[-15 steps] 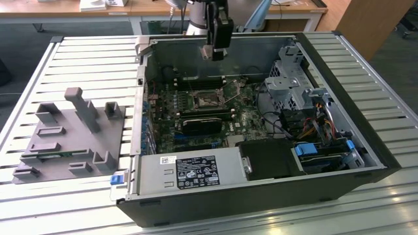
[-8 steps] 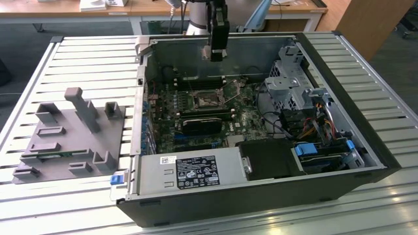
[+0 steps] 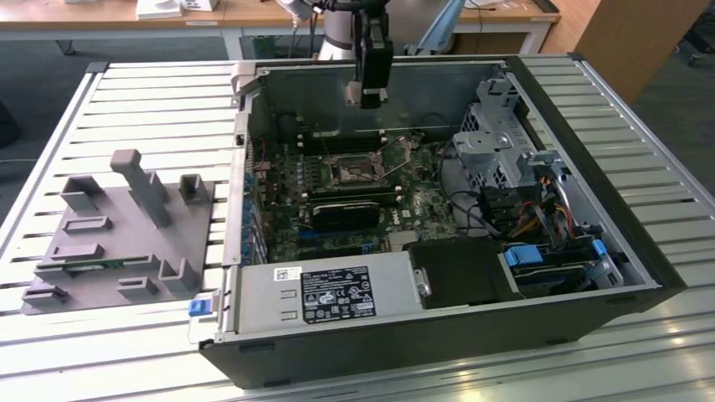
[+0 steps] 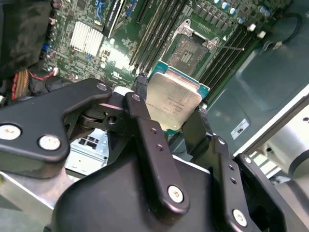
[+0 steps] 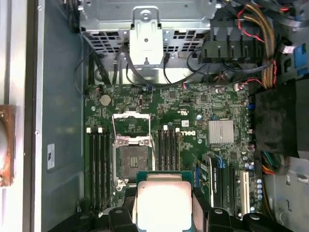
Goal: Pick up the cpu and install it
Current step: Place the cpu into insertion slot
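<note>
My pincer (image 4: pixel 170 107) is clenched on the cpu (image 4: pixel 175 96), with one finger on each side of the chip. I hold it up in the air, shiny side facing both wrist views, over the green board (image 5: pixel 193 106) inside the open computer case (image 3: pixel 447 331). The socket (image 5: pixel 131 155) on the board is open, and the cpu is not in it yet. The case lies on the tabletop (image 3: pixel 146 100).

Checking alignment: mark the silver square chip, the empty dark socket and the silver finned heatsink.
Silver square chip (image 5: pixel 163 205): first wrist view, lid centre.
Empty dark socket (image 5: pixel 131 159): first wrist view, contact field.
Silver finned heatsink (image 5: pixel 221 131): first wrist view, middle fins.
</note>
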Motion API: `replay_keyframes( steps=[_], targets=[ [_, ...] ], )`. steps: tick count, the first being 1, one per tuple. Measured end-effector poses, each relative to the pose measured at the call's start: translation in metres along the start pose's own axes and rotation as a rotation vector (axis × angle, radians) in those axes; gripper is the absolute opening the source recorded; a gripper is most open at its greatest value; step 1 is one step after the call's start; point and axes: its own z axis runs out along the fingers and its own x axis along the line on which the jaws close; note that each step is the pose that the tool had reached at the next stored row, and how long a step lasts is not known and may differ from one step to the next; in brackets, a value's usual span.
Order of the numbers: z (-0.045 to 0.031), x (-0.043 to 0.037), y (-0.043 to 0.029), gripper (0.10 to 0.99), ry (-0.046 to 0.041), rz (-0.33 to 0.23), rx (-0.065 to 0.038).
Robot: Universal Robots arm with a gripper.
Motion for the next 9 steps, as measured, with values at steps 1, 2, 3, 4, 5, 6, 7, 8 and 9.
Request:
replay_keyframes(
  steps=[1, 2, 3, 4, 5, 6, 7, 8, 9],
  targets=[
    [0.0014, 0.0000, -0.0001, 0.541, 0.0007, -0.012, 0.000],
    [0.0025, 0.0001, -0.0001, 0.541, 0.0011, -0.019, 0.000],
    [0.0033, 0.0001, -0.0002, 0.541, 0.0013, -0.020, 0.000],
    [0.0038, 0.0001, -0.0002, 0.541, 0.0015, -0.020, 0.000],
    [0.0041, 0.0001, -0.0002, 0.541, 0.0016, -0.020, 0.000],
    [0.0044, 0.0000, -0.0002, 0.541, 0.0019, -0.020, 0.000],
    [0.0054, 0.0000, -0.0003, 0.541, 0.0022, -0.020, 0.000],
    [0.0067, 0.0001, -0.0003, 0.541, 0.0021, -0.021, 0.000],
    [0.0079, 0.0002, -0.0004, 0.541, 0.0020, -0.021, 0.000]
  ],
)
